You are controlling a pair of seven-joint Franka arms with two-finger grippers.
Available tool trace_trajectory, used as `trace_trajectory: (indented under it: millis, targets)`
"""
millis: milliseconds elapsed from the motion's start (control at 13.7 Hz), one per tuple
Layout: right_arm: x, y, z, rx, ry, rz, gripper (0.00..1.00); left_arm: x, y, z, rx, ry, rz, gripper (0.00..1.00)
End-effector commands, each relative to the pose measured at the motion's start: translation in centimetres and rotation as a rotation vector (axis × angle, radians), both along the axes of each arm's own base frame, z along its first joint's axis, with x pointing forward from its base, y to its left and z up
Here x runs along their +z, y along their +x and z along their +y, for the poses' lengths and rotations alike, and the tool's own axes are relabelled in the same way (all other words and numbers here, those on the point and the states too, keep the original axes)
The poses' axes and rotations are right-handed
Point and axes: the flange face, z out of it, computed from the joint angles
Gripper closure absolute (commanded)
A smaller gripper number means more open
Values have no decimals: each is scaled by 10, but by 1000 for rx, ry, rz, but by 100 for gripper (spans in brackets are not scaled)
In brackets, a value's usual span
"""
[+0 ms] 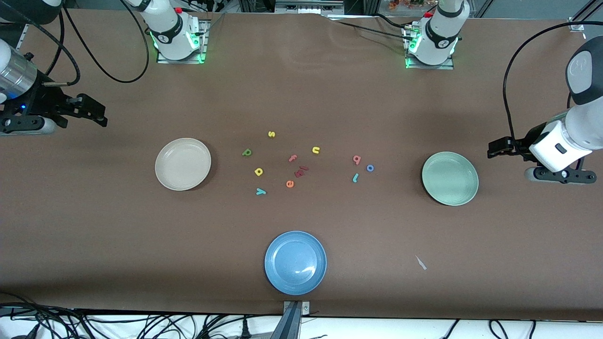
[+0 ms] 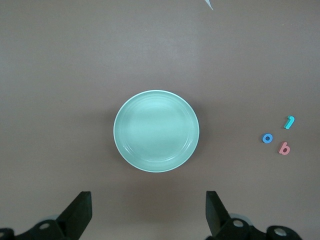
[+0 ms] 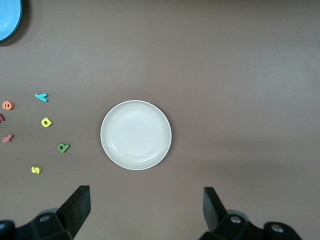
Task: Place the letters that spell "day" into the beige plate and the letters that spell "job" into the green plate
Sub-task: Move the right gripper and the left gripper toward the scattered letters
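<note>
So, from my station I see the brown table (image 1: 301, 84) with both arms waiting at its ends. The right gripper (image 1: 92, 113) hangs over the table at the right arm's end, fingers spread wide and holding nothing, and the left gripper (image 1: 500, 148) hangs over the table at the left arm's end, just beside the green plate (image 1: 450, 178), its fingers also spread and empty. Three plates sit on the table: the blue plate (image 1: 295, 262) nearest the front camera in the middle, the beige plate (image 1: 183, 164) toward the right arm's end, and the green plate toward the left arm's end; I see nothing in any of them. Between the beige and green plates lies a scatter of small foam letters. Nearer the beige plate I pick out the green d (image 1: 247, 152), the yellow a (image 1: 258, 171) and the teal y (image 1: 260, 191), each apart from the others. Near the green plate the salmon b (image 1: 357, 159), the blue o (image 1: 370, 167) and the teal j (image 1: 355, 177) lie close together. In the middle sit a yellow s (image 1: 271, 134), a yellow u (image 1: 315, 150), a pink f (image 1: 292, 158), a dark red k (image 1: 301, 171) and an orange e (image 1: 289, 183).
</note>
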Motion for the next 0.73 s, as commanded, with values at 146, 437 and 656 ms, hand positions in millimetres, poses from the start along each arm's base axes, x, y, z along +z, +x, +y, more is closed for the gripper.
trace_trajectory:
  millis: [146,437,656]
  targets:
    - [0,-2,-1,-6,-14,-3,0,-1,-3,-16,38,-12,7,0]
    - [0,-2,0,-3,-16,-3,0,-1,-2,-16,38,-12,5,0]
    - [1,-2,0,-5,-14,-3,0,-3,-3,-14,43,-12,11,0]
